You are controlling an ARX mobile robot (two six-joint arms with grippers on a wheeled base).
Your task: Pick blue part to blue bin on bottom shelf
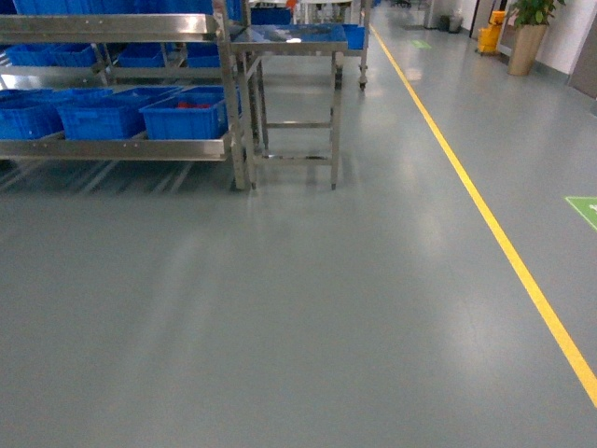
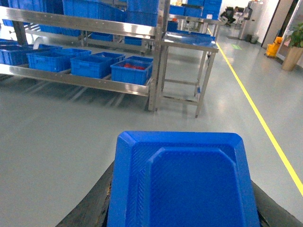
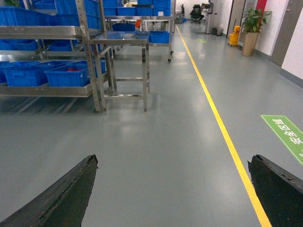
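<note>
While the base stands well back on the grey floor point(image 1: 308, 317), the left pincer point(image 2: 182, 208) is clamped on the blue part point(image 2: 182, 182), held level, pointing toward the bottom shelf point(image 2: 90, 81) with its blue bins point(image 2: 131, 72). Right pincer point(image 3: 173, 198) is held level, fingers point(image 3: 61, 194) wide apart, holding nothing. Green floor sign point(image 3: 286, 135): writing unreadable. Steel table point(image 1: 289, 42) beside rack.

Open floor ahead, rack and table to the left

I have bare grey floor point(image 1: 308, 317) between me and the rack point(image 1: 121, 145) — its bottom shelf is packed with blue bins point(image 1: 185, 114) side by side, the steel table point(image 1: 291, 42) stands just right of it, and the yellow line point(image 1: 485, 215) runs farther right.
</note>
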